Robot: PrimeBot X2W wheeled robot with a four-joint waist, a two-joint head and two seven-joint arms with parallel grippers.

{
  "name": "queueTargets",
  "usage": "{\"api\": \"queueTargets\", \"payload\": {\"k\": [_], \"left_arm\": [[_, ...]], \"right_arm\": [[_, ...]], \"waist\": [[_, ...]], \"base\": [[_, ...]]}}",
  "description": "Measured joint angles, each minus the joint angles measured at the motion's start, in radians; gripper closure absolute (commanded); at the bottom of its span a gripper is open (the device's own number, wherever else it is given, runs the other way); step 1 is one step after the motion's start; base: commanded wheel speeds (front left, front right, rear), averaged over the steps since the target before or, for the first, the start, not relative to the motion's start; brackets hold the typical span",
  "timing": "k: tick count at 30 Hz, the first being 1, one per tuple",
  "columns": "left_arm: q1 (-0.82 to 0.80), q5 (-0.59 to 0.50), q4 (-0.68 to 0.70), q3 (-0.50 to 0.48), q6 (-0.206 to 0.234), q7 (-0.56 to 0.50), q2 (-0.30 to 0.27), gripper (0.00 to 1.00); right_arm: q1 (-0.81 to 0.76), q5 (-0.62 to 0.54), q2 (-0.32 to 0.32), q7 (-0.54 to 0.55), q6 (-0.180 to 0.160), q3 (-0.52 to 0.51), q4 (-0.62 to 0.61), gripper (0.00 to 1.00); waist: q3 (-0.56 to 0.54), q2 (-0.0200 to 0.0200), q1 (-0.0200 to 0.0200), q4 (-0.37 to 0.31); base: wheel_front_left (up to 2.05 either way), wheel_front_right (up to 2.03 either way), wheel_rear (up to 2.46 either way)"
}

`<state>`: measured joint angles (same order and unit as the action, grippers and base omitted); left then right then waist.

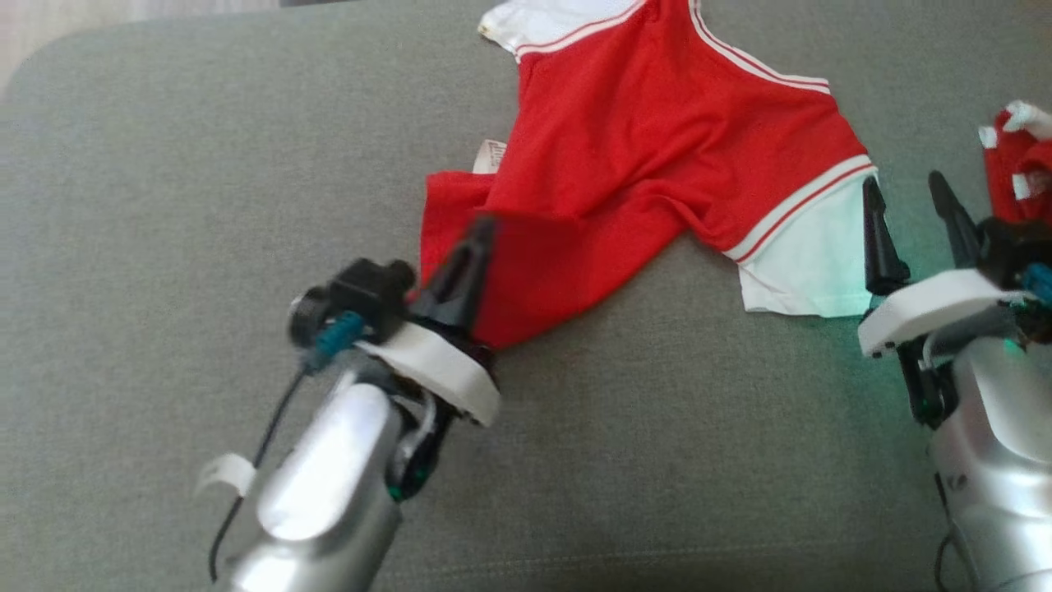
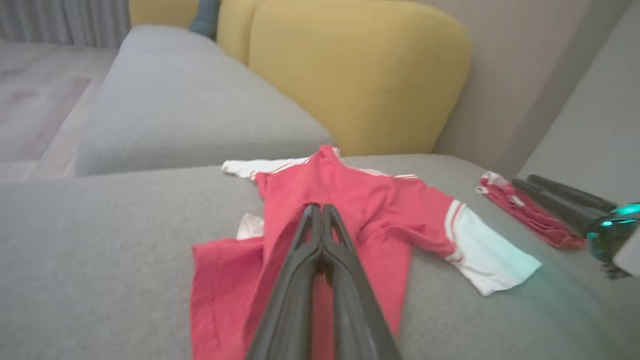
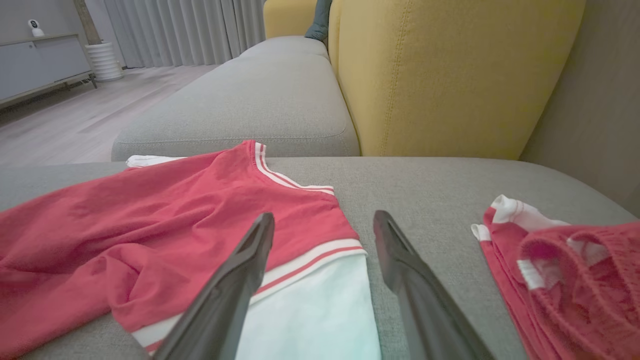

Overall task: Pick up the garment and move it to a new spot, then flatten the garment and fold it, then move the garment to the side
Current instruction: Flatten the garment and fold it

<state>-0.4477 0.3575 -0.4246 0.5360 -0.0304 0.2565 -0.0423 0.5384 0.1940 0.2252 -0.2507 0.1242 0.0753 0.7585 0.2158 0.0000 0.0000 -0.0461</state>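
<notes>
At upper centre of the head view, on the grey sofa seat, we see the garment. A second red garment lies at the right edge, and two yellow back cushions stand behind. Two grippers: the left gripper is pinched tight on the garment's lower hem; the right gripper is spread wide and empty, just beside the white sleeve.

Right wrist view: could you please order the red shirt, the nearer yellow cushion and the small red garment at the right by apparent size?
1. red shirt, nearer the camera, so well ahead.
2. yellow cushion.
3. small red garment, partly cut off by the frame.
</notes>
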Motion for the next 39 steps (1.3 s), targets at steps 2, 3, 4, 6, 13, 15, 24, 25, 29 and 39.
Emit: {"api": "queueTargets", "payload": {"k": [2, 3, 4, 6, 13, 15, 24, 25, 29, 39], "left_arm": [[0.011, -0.032, 0.039, 0.038, -0.024, 0.000, 0.001, 1.00], [0.024, -0.042, 0.046, 0.062, -0.035, 0.000, 0.001, 1.00], [0.041, -0.050, 0.040, 0.090, -0.050, 0.000, 0.000, 1.00], [0.084, -0.051, -0.011, 0.149, -0.074, 0.000, 0.001, 1.00], [0.142, 0.028, -0.049, 0.169, -0.093, -0.001, -0.006, 0.00], [0.111, 0.032, 0.016, 0.117, -0.088, -0.001, -0.004, 0.00], [-0.009, -0.010, -0.100, -0.008, -0.028, 0.000, -0.001, 0.00], [-0.022, 0.003, -0.183, -0.007, -0.032, 0.000, 0.000, 0.00], [-0.056, 0.008, -0.291, 0.000, -0.031, 0.000, 0.001, 0.00], [-0.187, 0.005, -0.510, 0.057, -0.031, -0.008, -0.005, 1.00]], "right_arm": [[-0.015, 0.000, -0.006, 0.000, 0.000, -0.013, 0.003, 0.00], [-0.023, 0.000, -0.009, 0.000, 0.000, -0.018, 0.006, 0.00], [-0.029, 0.000, -0.013, 0.000, 0.000, -0.020, 0.011, 0.00], [-0.040, -0.001, -0.023, 0.000, 0.000, -0.021, 0.018, 0.00], [-0.040, -0.002, -0.035, 0.000, 0.000, -0.019, 0.022, 0.00], [-0.040, -0.002, -0.035, 0.000, 0.000, -0.019, 0.020, 0.00], [-0.035, 0.000, -0.045, 0.000, 0.000, 0.002, 0.017, 0.00], [-0.032, 0.000, -0.052, 0.000, 0.000, 0.010, 0.017, 0.00], [-0.021, 0.007, -0.053, 0.000, 0.000, 0.014, 0.017, 0.00], [-0.007, 0.018, -0.052, 0.000, 0.000, 0.011, -0.001, 0.00]], "waist": [[-0.013, 0.0000, 0.0000, 0.010], [-0.020, 0.0000, 0.0000, 0.015], [-0.027, 0.0000, 0.0000, 0.020], [-0.039, 0.0000, 0.0000, 0.030], [-0.045, 0.0000, 0.0000, 0.044], [-0.037, 0.0000, 0.0000, 0.045], [-0.005, 0.0000, 0.0000, 0.012], [0.003, 0.0000, 0.0000, -0.003], [0.018, 0.0000, 0.0000, -0.022], [0.049, 0.0000, 0.0000, -0.048]], "base": [[0.00, 0.00, 0.00], [0.00, 0.00, 0.00], [0.00, 0.00, 0.00], [0.00, 0.00, 0.00], [0.00, 0.00, 0.00], [0.00, 0.00, 0.00], [0.00, 0.00, 0.00], [0.00, 0.00, 0.00], [0.00, 0.00, 0.00], [0.00, 0.00, 0.00]]}}
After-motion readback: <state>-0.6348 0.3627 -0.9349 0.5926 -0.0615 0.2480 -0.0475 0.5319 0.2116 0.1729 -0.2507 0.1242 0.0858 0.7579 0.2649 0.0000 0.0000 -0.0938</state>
